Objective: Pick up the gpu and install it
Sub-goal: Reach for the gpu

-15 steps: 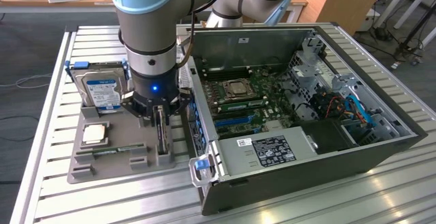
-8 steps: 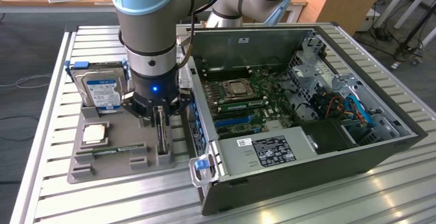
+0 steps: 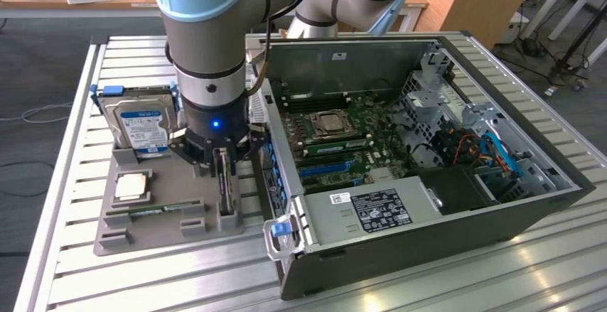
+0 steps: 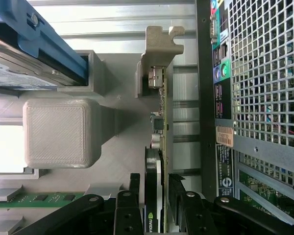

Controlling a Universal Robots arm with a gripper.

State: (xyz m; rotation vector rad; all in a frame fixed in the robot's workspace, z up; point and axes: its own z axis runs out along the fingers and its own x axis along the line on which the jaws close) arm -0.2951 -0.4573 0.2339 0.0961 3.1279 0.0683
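The gripper (image 4: 154, 198), fingers (image 4: 129, 210) apart, is straddling the gpu (image 4: 157, 161), which is standing on edge in the tray (image 3: 142, 237) beside the case (image 3: 427, 255), toward the exterior view's left, presumably exposing both faces for pinching

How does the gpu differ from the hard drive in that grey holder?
The gpu is a thin dark card; the hard drive is a thicker silver box with a blue-white label. The gpu sits between the open gripper's fingers; the hard drive stands untouched. Both stand on edge in the grey holder.
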